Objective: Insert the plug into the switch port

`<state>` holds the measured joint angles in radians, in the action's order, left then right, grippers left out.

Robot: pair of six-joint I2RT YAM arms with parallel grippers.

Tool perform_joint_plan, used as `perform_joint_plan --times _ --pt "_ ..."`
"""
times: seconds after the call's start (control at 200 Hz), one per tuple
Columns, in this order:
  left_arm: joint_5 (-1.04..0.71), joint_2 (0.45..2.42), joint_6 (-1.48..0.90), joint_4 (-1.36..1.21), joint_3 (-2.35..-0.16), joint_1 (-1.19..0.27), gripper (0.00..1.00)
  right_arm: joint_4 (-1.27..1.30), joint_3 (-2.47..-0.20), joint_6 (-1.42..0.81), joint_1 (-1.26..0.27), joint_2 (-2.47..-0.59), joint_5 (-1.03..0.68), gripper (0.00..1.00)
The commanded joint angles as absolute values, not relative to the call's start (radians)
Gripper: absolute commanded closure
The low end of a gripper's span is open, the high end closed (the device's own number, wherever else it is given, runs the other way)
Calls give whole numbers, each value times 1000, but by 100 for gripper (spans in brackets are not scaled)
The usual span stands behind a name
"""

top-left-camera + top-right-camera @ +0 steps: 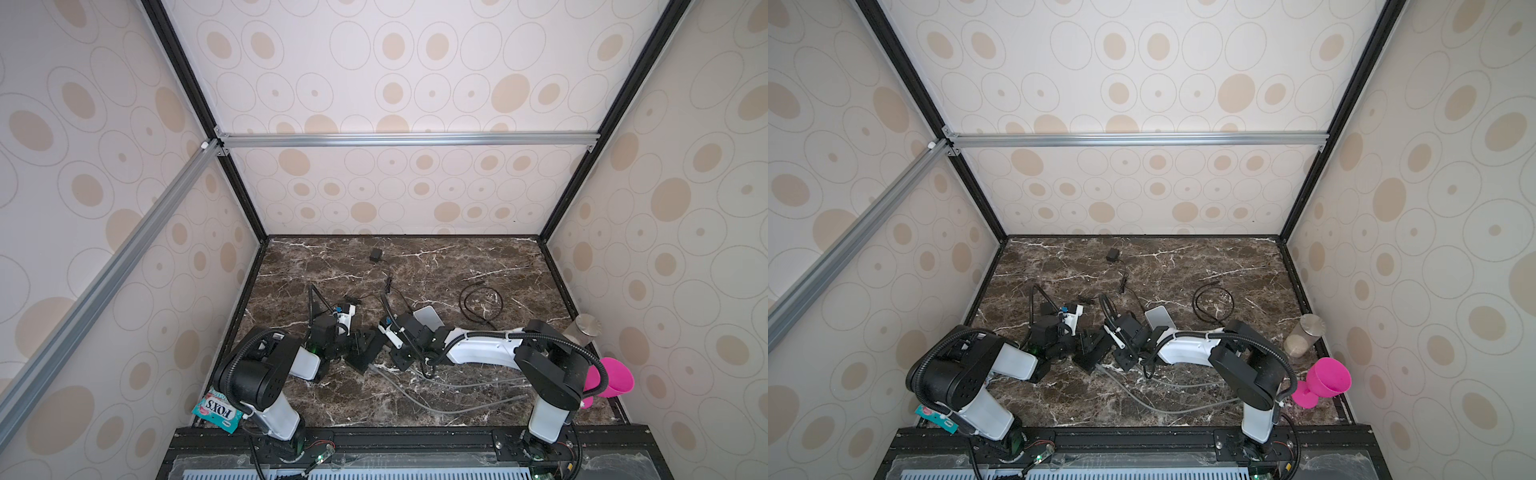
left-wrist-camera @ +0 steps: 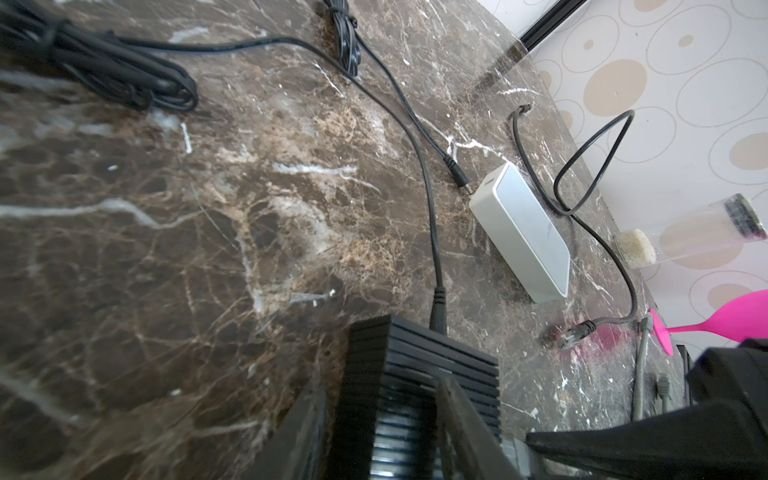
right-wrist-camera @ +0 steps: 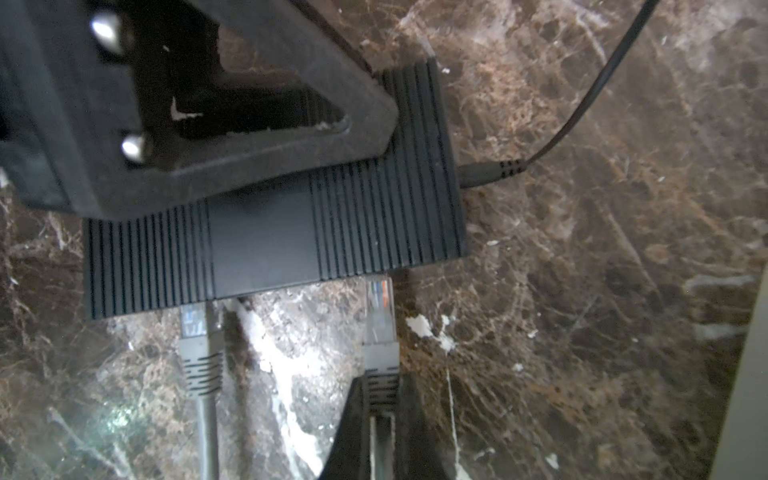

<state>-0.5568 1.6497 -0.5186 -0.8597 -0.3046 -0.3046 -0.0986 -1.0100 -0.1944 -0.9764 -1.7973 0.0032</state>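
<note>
The left pincer (image 2: 388, 415) is part open around the black switch (image 3: 266, 241). The switch lies flat on the bench (image 3: 582, 291), near the middle and a bit toward 7 o'clock in both top views. The right pincer (image 3: 380, 415) sits at 3 o'clock from the switch, squeezed tight on the gray plug (image 3: 379, 316). The plug's clear tip touches the port side, and most of it is outside. Another plug (image 3: 195, 332) sits in a port beside it.

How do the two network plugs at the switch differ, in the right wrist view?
The held plug is pinched in the right gripper; the other plug is not held. The held plug's clear head shows whole, tip at the switch edge; the other plug is partly inside the switch. Both have clear heads and ribbed boots.
</note>
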Motion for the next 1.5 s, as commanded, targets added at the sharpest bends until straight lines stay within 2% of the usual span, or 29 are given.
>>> perform_joint_plan --times 0.0,0.89,1.496 --pt "-552 1684 -513 -772 -302 -305 56 -113 -1040 -187 -987 -1812 22 100" --pt "-593 1690 -520 -795 -298 -305 56 -121 -1118 -166 -987 -1878 46 100" --pt "-603 1699 -523 -804 -298 -305 56 -5 -1074 -130 -987 -1840 -55 100"
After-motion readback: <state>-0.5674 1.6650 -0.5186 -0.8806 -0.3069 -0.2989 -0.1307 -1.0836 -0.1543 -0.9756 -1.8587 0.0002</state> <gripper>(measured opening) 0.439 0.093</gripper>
